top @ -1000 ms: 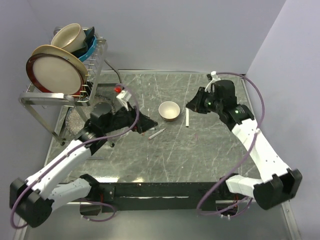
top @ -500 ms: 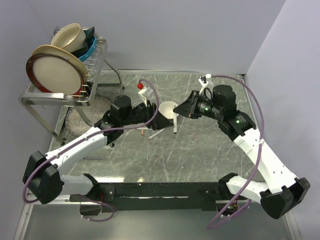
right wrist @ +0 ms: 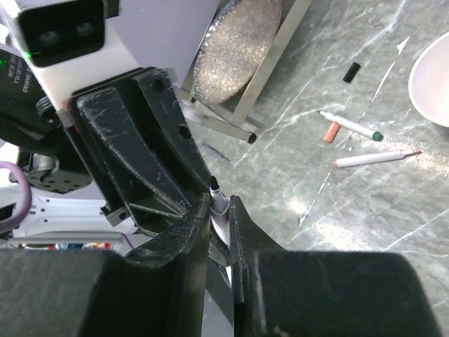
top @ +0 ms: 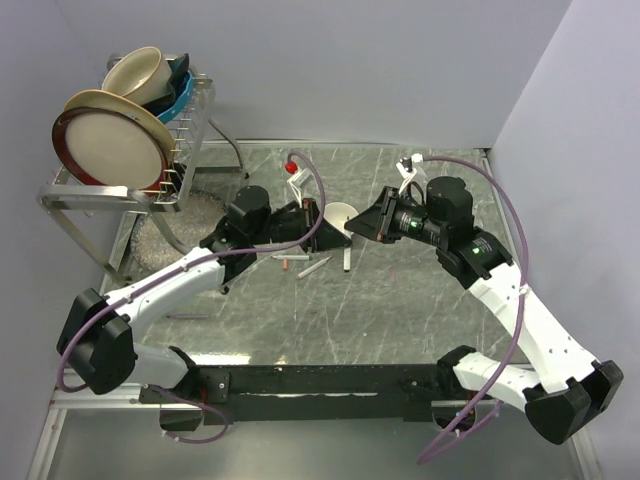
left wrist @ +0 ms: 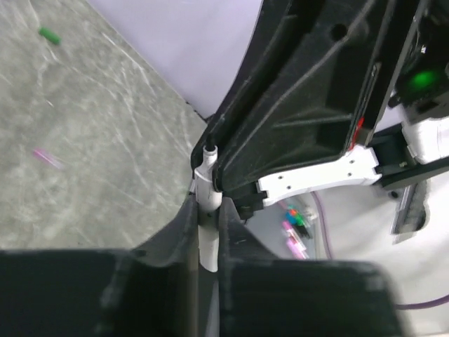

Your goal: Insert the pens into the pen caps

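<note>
Top external: both arms meet nose to nose over the scratched, grey marbled table (top: pixel 400 310), close to the round cream bowl (top: pixel 341 209). Right wrist: right gripper (right wrist: pixel 219 214) has its black fingers closed on a slim white pen (right wrist: pixel 215 189), whose black tip pokes out toward the back of the table. Left wrist: left fingers are pinched on the same smooth white barrel. Lying flat on the table: green-ended pen (right wrist: pixel 356 127) with the stubby red cap (right wrist: pixel 331 133) just beside it, and the red-tipped pen (right wrist: pixel 375 159) near both. Black cap (right wrist: pixel 351 71) and green cap (left wrist: pixel 49 34) lie apart, each a short tube
</note>
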Controlling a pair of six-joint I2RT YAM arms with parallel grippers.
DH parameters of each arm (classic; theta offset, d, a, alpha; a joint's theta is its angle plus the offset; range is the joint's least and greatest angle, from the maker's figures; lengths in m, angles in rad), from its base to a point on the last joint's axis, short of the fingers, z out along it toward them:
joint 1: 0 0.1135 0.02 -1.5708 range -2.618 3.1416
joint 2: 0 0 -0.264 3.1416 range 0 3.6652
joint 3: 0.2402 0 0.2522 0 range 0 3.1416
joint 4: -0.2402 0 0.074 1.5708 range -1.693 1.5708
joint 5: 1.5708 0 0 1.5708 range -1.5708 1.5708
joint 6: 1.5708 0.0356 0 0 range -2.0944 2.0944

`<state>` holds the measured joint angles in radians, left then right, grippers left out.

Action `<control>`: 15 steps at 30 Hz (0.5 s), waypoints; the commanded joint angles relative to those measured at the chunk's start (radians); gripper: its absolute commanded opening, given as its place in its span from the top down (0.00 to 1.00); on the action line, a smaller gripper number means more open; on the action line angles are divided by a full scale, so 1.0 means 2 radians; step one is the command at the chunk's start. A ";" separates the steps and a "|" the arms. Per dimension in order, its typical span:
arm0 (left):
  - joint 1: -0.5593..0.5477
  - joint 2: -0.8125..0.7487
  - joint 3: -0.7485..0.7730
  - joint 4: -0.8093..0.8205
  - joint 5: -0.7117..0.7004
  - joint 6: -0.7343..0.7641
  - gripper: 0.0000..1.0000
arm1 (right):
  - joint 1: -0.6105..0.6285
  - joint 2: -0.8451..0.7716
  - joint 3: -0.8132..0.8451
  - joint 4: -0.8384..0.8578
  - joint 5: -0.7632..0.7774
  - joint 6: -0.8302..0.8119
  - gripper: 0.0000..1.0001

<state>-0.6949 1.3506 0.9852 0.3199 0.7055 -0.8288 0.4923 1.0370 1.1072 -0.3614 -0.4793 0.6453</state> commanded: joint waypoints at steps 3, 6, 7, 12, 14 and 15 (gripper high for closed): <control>0.000 -0.015 0.016 0.043 -0.004 -0.014 0.99 | 0.006 -0.036 -0.009 0.024 -0.028 0.000 0.56; 0.000 -0.026 0.014 0.036 -0.011 -0.015 0.99 | 0.006 -0.062 -0.031 0.036 -0.033 -0.004 0.46; 0.000 -0.029 0.012 0.037 -0.014 -0.017 0.99 | 0.007 -0.068 -0.039 0.051 -0.041 -0.004 0.45; 0.000 -0.049 0.011 0.043 -0.018 -0.020 0.99 | 0.007 -0.095 -0.084 0.086 -0.086 -0.007 0.46; 0.000 -0.051 0.012 0.040 -0.018 -0.022 0.99 | 0.006 -0.107 -0.099 0.102 -0.096 -0.006 0.46; 0.001 -0.052 0.011 0.044 -0.015 -0.030 0.99 | 0.007 -0.110 -0.102 0.107 -0.096 -0.006 0.46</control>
<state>-0.6952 1.2865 0.9859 0.3431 0.6811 -0.8604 0.4999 0.8539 0.9371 -0.2523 -0.6071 0.6453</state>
